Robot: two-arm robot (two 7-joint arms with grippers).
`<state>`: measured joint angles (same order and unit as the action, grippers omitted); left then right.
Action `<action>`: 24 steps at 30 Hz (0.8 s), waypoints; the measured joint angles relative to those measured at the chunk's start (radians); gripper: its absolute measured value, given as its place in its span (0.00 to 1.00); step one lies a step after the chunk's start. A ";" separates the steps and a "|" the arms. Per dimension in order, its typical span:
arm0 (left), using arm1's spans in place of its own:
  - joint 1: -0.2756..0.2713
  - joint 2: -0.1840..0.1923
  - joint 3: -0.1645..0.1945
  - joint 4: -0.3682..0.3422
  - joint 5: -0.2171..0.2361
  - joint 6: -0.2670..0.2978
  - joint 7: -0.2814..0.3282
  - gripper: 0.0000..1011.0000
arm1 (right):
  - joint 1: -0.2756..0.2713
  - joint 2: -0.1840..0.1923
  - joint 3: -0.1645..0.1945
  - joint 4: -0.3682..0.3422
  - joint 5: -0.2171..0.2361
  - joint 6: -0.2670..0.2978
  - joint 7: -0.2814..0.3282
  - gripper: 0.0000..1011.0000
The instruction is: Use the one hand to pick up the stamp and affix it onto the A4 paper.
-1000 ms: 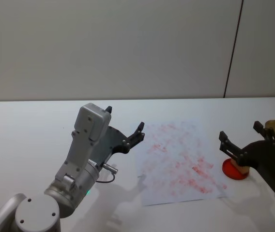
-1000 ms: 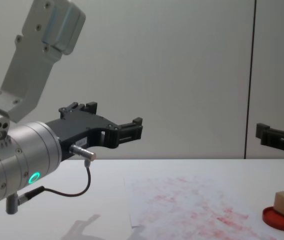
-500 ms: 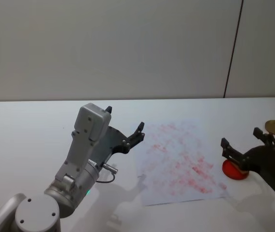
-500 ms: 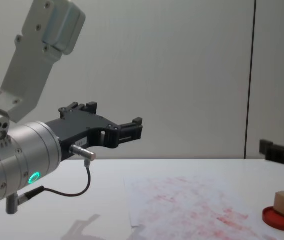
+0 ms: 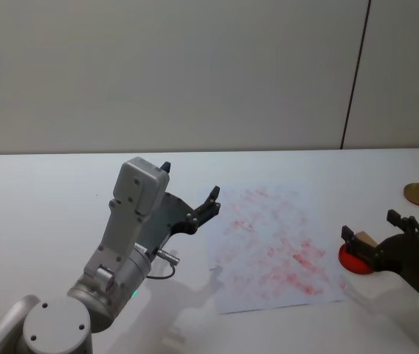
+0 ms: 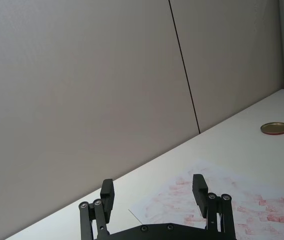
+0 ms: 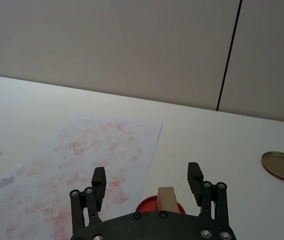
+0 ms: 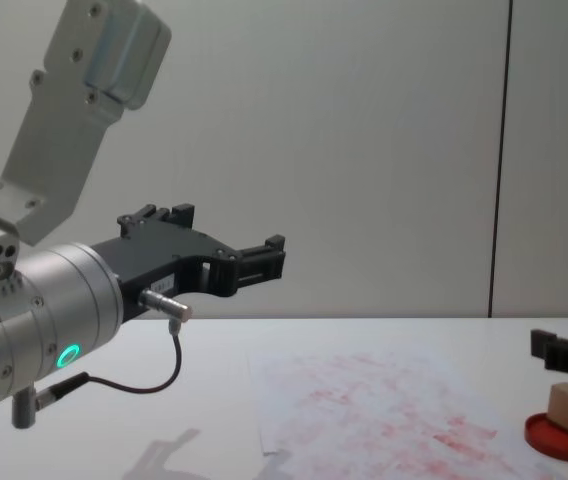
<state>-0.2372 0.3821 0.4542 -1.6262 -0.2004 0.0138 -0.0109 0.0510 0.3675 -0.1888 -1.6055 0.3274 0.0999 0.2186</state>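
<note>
**Operator:** Right gripper [image 7: 146, 174] has come down since a second ago. I now have it just above the stamp [image 7: 166, 198], not touching it. Nothing else has shifted.

**Supervisor:** Finger state?

**Operator:** Spread wide and holding nothing. One finger [image 7: 194, 175] stands on each side of the block's line, with clear gaps either side.

**Supervisor:** Position of the block?

**Operator:** It sits on the red ink pad [image 7: 145, 204], directly below and slightly ahead of the palm, centred between the fingers. Its narrow width lies across the gap. Its long axis appears to run along my reach direction, though I cannot confirm that from these angles.

**Supervisor:** Requirement for the next move?

**Operator:** In my judgement, a straight descent until the fingers bracket the block's sides, then close. No rotation looks necessary.

**Supervisor:** Target?

**Operator:** The paper [image 7: 77, 165] lies flat just beside the pad, on its left and extending farther away, so the carry is leftward. Beyond the pad on the right rests a gold lid [image 7: 282, 166], well apart.

**Supervisor:** Other arm?

**Operator:** Left gripper [image 6: 153, 186] is parked, fingers apart, raised over the table [image 5: 47, 192] left of the sheet. The right one is far nearer the block.
</note>
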 joint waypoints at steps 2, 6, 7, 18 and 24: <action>0.000 0.000 0.000 0.000 0.000 0.000 0.000 0.98 | 0.005 0.001 0.001 0.013 -0.001 0.004 0.009 0.99; 0.000 0.000 0.000 0.000 0.000 0.000 0.000 0.98 | 0.013 0.002 0.002 0.029 -0.005 0.013 0.022 0.99; 0.000 0.000 0.000 0.000 0.000 0.000 0.000 0.98 | 0.014 0.002 0.002 0.032 -0.005 0.014 0.024 0.99; 0.000 0.000 0.000 0.000 0.000 0.000 0.000 0.98 | 0.029 0.002 0.003 0.069 -0.015 0.040 0.039 0.99; 0.000 0.000 0.000 0.000 0.000 0.000 0.000 0.98 | 0.036 0.001 0.004 0.087 -0.017 0.050 0.039 0.99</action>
<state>-0.2372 0.3821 0.4542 -1.6262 -0.2004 0.0138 -0.0109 0.0874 0.3685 -0.1849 -1.5190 0.3109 0.1501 0.2580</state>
